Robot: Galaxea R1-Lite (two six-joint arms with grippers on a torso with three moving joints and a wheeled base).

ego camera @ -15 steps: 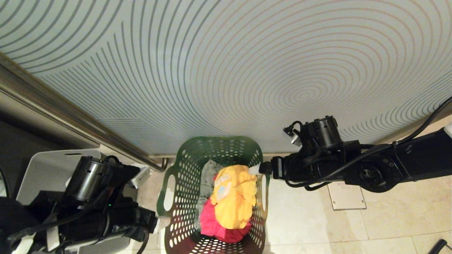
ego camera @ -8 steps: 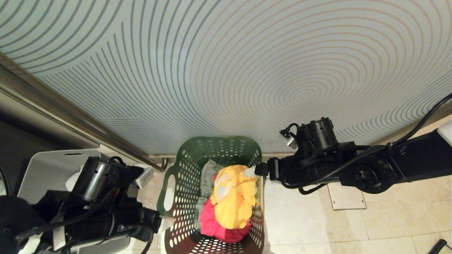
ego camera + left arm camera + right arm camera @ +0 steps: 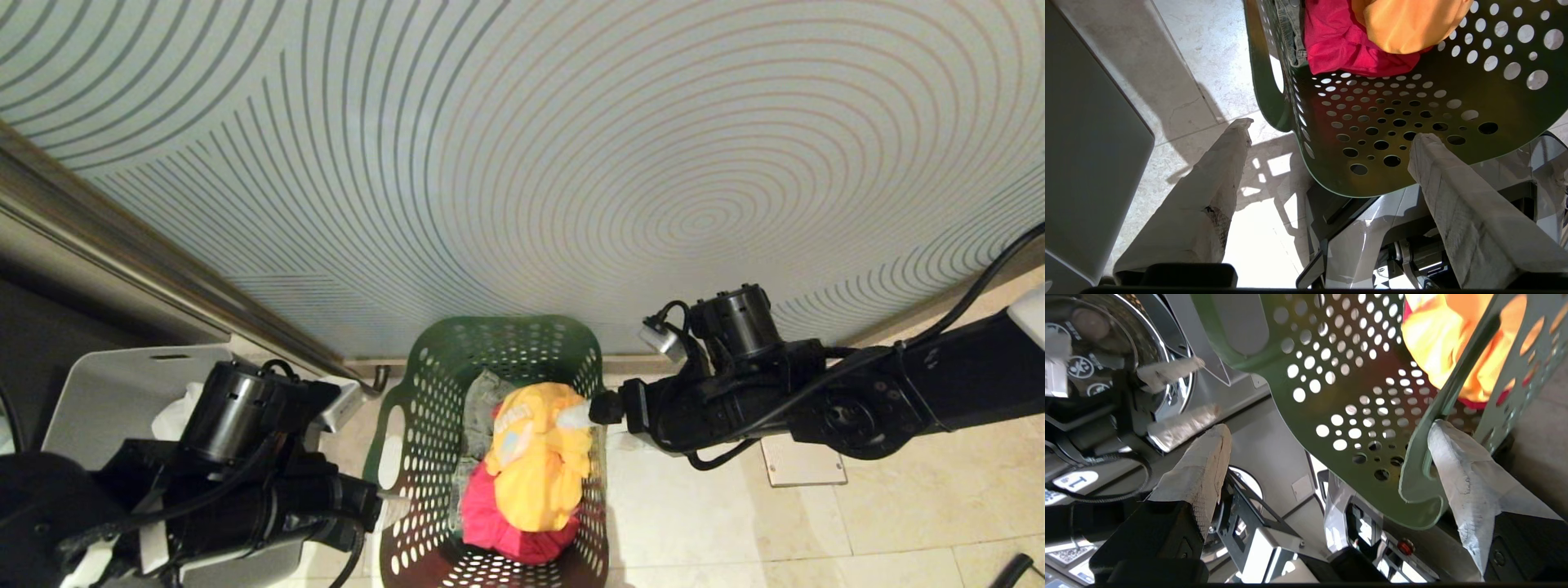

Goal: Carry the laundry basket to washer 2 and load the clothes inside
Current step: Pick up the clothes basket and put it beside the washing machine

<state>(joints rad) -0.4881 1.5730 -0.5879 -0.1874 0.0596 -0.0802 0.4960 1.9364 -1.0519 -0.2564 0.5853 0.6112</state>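
The green perforated laundry basket point(image 3: 424, 351) stands on the tiled floor against the wall. In it lie a yellow garment point(image 3: 539, 457), a red one point(image 3: 498, 523) and a grey one point(image 3: 482, 400). My left gripper point(image 3: 396, 508) is open at the basket's left side, its jaws straddling the wall point(image 3: 1412, 102) below the handle slot. My right gripper point(image 3: 574, 415) is open at the right rim. One of its fingers point(image 3: 1447, 457) touches the right handle edge, and the basket wall point(image 3: 1339, 375) lies between the jaws. A chrome-ringed round washer opening point(image 3: 1167, 343) shows; its number I cannot tell.
A pale wall point(image 3: 531, 163) with curved lines rises right behind the basket. A light grey open bin stands on the floor at the left, under my left arm. A square floor plate point(image 3: 800, 453) lies under the right arm. My own base shows beneath the basket.
My right gripper has slid a little left over the basket's right rim and its wrist has rolled. The left gripper has crept right, closer to the left rim. The basket has not moved.
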